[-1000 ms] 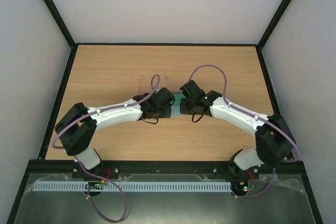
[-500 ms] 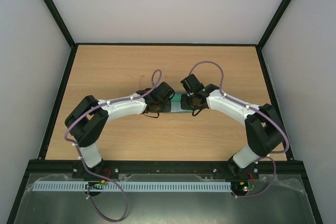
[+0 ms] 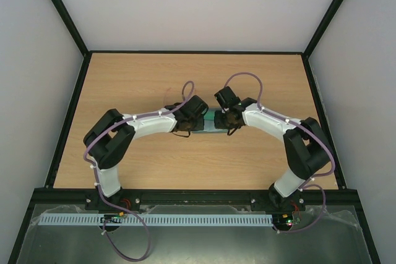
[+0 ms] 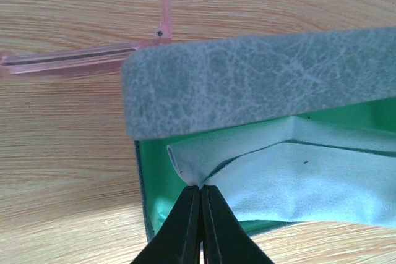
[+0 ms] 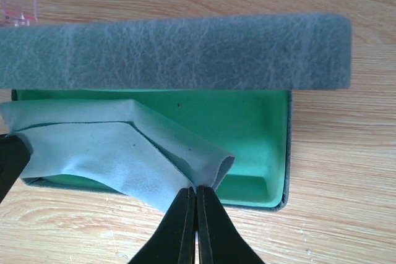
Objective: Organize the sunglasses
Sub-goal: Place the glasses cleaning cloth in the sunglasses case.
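The sunglasses [image 4: 68, 63] lie on the wood just behind the open case. Their pink translucent temple arms show in the left wrist view, and a pink corner [image 5: 21, 4] shows at the top left of the right wrist view. The grey-blue case lid [image 4: 260, 85] stands up above the green lining [image 5: 253, 128]. The light-blue cloth [image 5: 105, 153] is draped over the case tray. My left gripper [image 4: 201, 188] is shut on the cloth's left fold [image 4: 185, 162]. My right gripper [image 5: 196, 191] is shut on its right fold. In the top view both grippers, left [image 3: 189, 125] and right [image 3: 226, 123], meet over the case [image 3: 207, 123].
The wooden table [image 3: 198, 78] has a black frame, with grey walls on three sides. Purple cables loop above both wrists. The tip of the left finger [image 5: 9, 159] shows at the left edge of the right wrist view.
Both arms have folded their elbows in and reached a little farther from the bases. The two grippers have stayed together over the case.
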